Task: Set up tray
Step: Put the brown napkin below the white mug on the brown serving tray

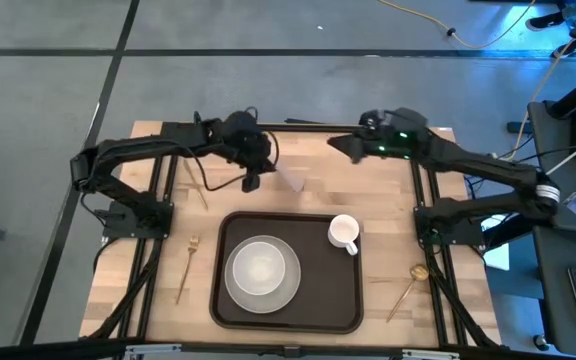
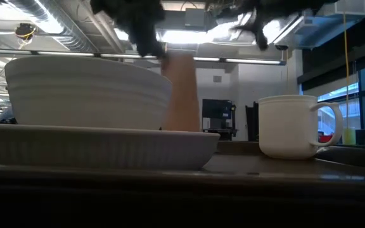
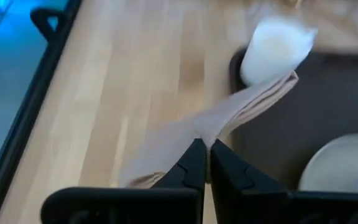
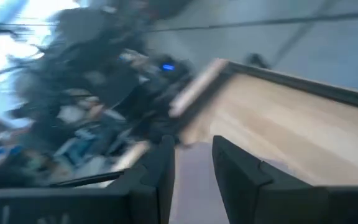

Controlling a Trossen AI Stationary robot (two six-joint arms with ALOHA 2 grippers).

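The dark brown tray lies at the table's near middle. It carries a white plate with a bowl and a white mug. A pinkish-tan napkin is in the air just beyond the tray's far rim, and my left gripper is shut on it. In the low view the napkin hangs behind the bowl. My right gripper hovers open over the table's far side, right of the napkin, touching nothing. In its wrist view its fingers stand apart. My left gripper pinches the napkin between its two shut fingers, at a gathered part near the middle. One end of the cloth trails away from the fingertips toward the mug. In the low view it hangs slack below the gripper; its lower end is hidden behind the bowl.
A gold fork lies on the wood left of the tray and a gold spoon right of it. A thin utensil lies near the left arm. Bare wood shows between the tray's far rim and the table's far edge.
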